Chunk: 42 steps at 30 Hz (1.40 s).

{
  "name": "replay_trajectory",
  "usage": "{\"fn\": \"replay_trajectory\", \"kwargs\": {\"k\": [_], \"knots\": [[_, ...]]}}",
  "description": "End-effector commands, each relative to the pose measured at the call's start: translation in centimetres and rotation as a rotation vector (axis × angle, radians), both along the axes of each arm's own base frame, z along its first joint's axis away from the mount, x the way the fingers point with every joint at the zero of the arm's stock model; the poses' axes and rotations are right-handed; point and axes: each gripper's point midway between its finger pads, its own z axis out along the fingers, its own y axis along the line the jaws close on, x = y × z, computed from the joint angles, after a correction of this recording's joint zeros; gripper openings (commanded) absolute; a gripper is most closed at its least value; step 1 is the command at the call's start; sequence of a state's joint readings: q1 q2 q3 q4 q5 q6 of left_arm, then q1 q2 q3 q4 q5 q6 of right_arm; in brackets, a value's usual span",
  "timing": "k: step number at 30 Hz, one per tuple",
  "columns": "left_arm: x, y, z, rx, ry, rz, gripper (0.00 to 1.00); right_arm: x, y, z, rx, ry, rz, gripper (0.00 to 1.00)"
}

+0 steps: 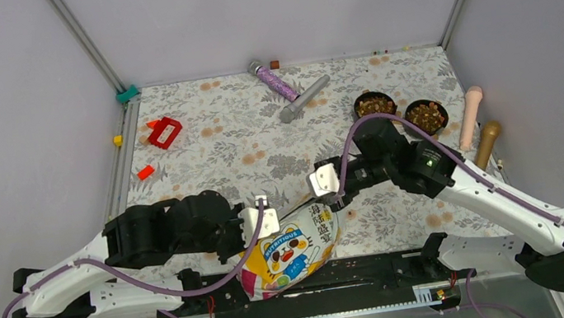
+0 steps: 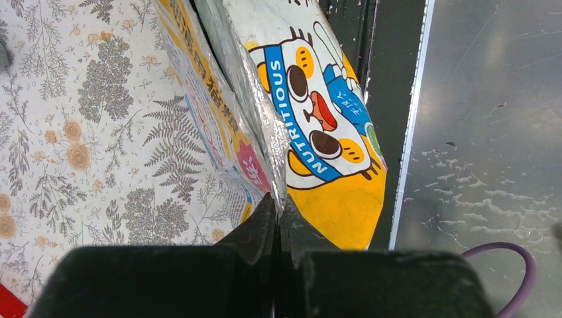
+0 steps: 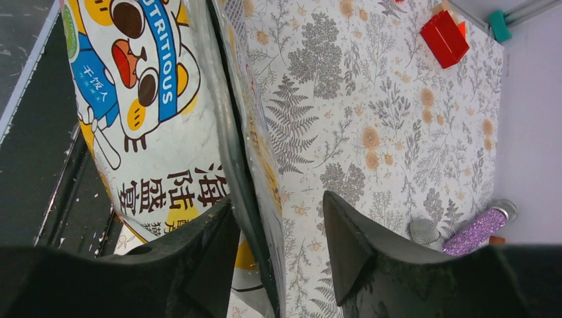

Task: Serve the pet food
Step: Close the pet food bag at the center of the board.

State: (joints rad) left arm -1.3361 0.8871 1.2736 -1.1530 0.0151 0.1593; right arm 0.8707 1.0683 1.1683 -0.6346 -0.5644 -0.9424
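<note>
Left hand (image 2: 277, 205) clamps bag (image 1: 291, 249) edge; right hand (image 3: 278, 205) wide astride it; kibble (image 1: 375, 103) in bowls (image 1: 425, 101) far right.

Soft, even light falls from above, and the shadows on the floral-printed tablecloth (image 1: 243, 144) are faint. Just beyond the closed jaws of the left gripper (image 2: 276, 201), the crinkled silver edge of the glossy yellow-and-white pet food bag (image 2: 331, 132) gives a white glare. The near black fingers (image 3: 199, 258) of the right gripper (image 3: 278, 199) are out of focus, while the cloth past them is sharp.
</note>
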Motion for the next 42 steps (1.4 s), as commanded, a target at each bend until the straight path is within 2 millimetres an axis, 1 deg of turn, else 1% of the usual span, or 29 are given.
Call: {"fn": "replay_trajectory", "kwargs": {"k": [1,3,6,13,14,16,19,21,22,24,25,26,29,31,34,37,39,42], "knots": [[-0.1,-2.7,7.4,-0.327,-0.052,-0.023,0.00,0.1,0.4,2.4,0.081,-0.077,-0.022,0.53],[-0.1,-2.7,7.4,-0.331,-0.052,-0.021,0.00,-0.2,0.4,2.6,0.085,-0.083,-0.015,0.52],[0.0,-2.6,7.4,-0.333,-0.052,-0.016,0.00,-0.6,0.8,2.3,0.075,-0.083,-0.001,0.49],[-0.1,-2.6,7.5,-0.339,-0.050,-0.016,0.00,-0.4,1.1,1.5,0.021,-0.104,-0.012,0.47],[-0.1,-2.6,7.5,-0.339,-0.050,-0.016,0.00,-0.5,1.1,1.5,0.023,-0.105,-0.009,0.43],[-0.1,-2.6,7.4,-0.336,-0.050,-0.017,0.00,-0.7,1.2,1.7,0.028,-0.111,-0.005,0.27],[0.0,-2.6,7.4,-0.333,-0.051,-0.014,0.00,-0.9,1.1,2.0,0.042,-0.112,0.000,0.00],[0.1,-2.6,7.4,-0.333,-0.053,-0.006,0.01,-1.1,1.1,2.4,0.055,-0.102,-0.008,0.00],[0.4,-2.6,7.4,-0.333,-0.056,0.013,0.06,-1.2,1.0,2.5,0.057,-0.095,-0.010,0.00],[1.9,-2.5,7.7,-0.346,-0.079,0.113,0.40,-1.2,1.0,3.1,0.070,-0.067,-0.040,0.00],[2.7,-2.5,7.7,-0.347,-0.096,0.160,0.50,-1.0,1.0,3.7,0.081,-0.044,-0.068,0.00],[3.2,-2.5,7.8,-0.348,-0.108,0.187,0.53,-0.8,1.0,4.2,0.091,-0.024,-0.103,0.00],[3.9,-3.4,7.7,-0.319,-0.121,0.214,0.58,0.7,1.1,5.9,0.129,0.009,-0.225,0.00],[4.2,-4.4,7.1,-0.283,-0.130,0.202,0.58,1.9,1.0,6.7,0.144,0.000,-0.299,0.00],[4.1,-5.7,5.5,-0.198,-0.122,0.160,0.53,3.8,0.9,7.8,0.199,-0.014,-0.421,0.00],[4.1,-6.3,4.5,-0.137,-0.112,0.149,0.52,5.5,0.4,9.1,0.256,-0.028,-0.535,0.00],[4.8,-6.2,3.9,-0.110,-0.135,0.176,0.51,5.8,0.1,9.7,0.289,-0.035,-0.563,0.00],[5.9,-5.7,3.5,-0.098,-0.182,0.221,0.49,5.5,-0.3,10.4,0.327,-0.050,-0.557,0.00]]}}
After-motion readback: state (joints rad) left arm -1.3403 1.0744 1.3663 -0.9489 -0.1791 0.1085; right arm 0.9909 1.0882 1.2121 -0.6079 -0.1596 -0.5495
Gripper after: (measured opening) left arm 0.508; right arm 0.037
